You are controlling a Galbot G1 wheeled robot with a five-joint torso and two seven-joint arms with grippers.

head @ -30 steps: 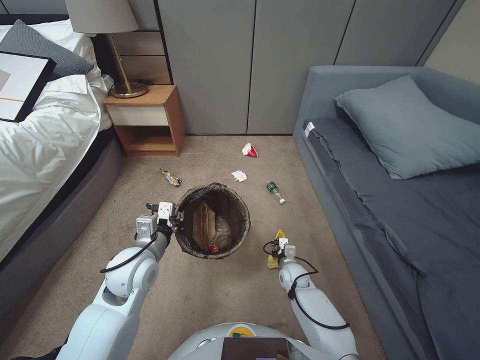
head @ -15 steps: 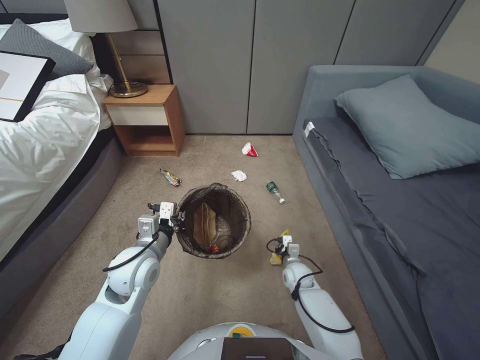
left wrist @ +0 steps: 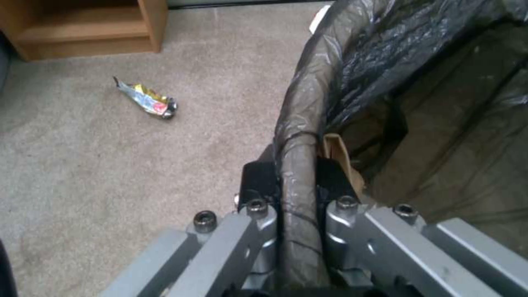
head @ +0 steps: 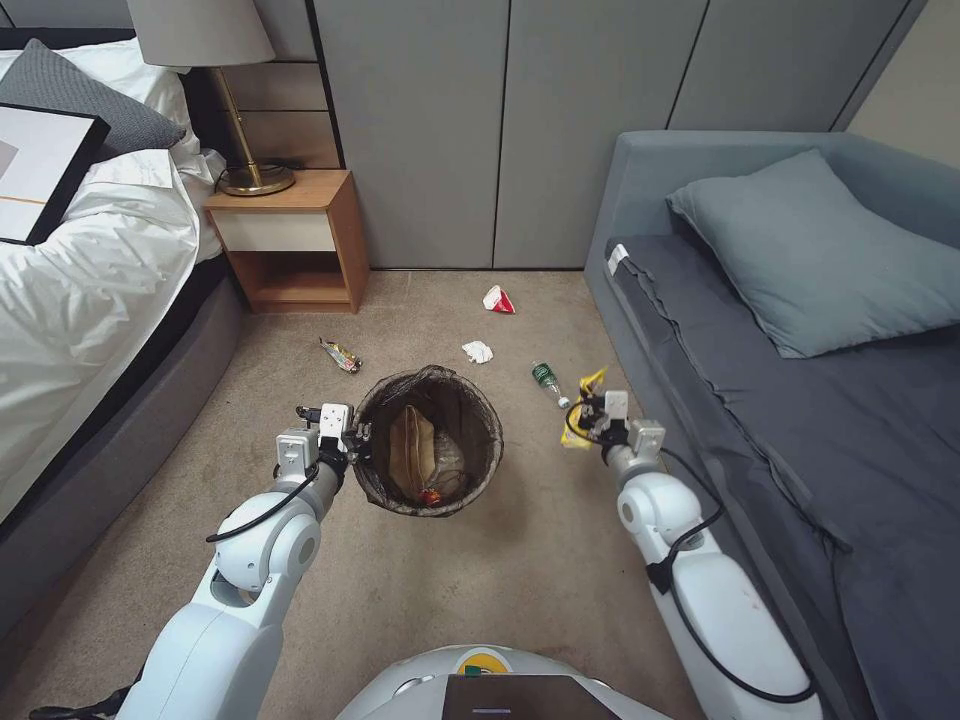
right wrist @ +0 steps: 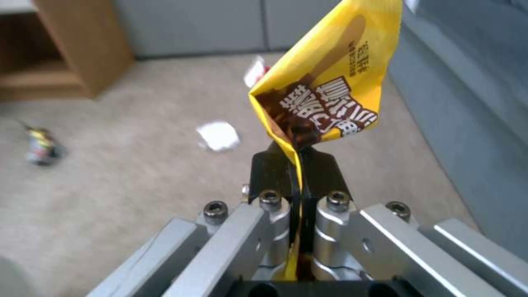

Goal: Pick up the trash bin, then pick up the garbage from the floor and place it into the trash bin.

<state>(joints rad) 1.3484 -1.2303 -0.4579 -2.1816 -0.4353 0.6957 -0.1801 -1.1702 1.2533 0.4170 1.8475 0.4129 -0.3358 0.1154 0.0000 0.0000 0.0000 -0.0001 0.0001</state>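
Right pincer [head: 588,411] raised with yellow wrapper [head: 580,410], trash bin [head: 428,440] holding paper bag [head: 408,450]

Right claw [head: 588,414] lifted yellow wrapper [head: 580,410] off carpet.

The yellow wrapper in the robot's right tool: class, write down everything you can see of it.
The yellow wrapper is a thin, creased foil-like snack packet, bright yellow with a brown patch and white printed characters. The right tool is shut on its lower edge, its two black fingers pinching the film flat, so the packet stands up and leans to one side above them. In the head view it hangs clear of the carpet, to the right of the bin, near a small green bottle.
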